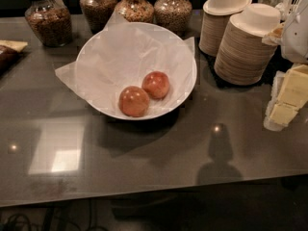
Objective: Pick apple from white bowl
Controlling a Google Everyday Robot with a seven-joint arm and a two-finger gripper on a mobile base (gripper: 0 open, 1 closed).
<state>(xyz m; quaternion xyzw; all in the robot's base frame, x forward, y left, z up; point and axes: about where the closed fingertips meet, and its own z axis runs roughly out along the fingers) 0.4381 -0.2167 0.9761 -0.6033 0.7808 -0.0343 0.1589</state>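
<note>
The white bowl (pixel 191 64) is wide and tilted, lined with crinkled white paper, and stands in the middle of the dark glossy counter. Two apples lie side by side, close together or touching, at its low front. The apple (pixel 134 101) at the front left is reddish-orange with a tan blush, slightly larger and duller. A smaller, redder apple (pixel 156 84) lies just behind it to the right. My gripper is in view, open, at the right edge of the camera view.
Several glass jars of grains (pixel 48 18) line the back edge. Two stacks of small paper bowls (pixel 245 44) stand at the back right. My gripper's yellow fingers hang at the right edge. The counter's front edge (pixel 144 192) runs along the bottom.
</note>
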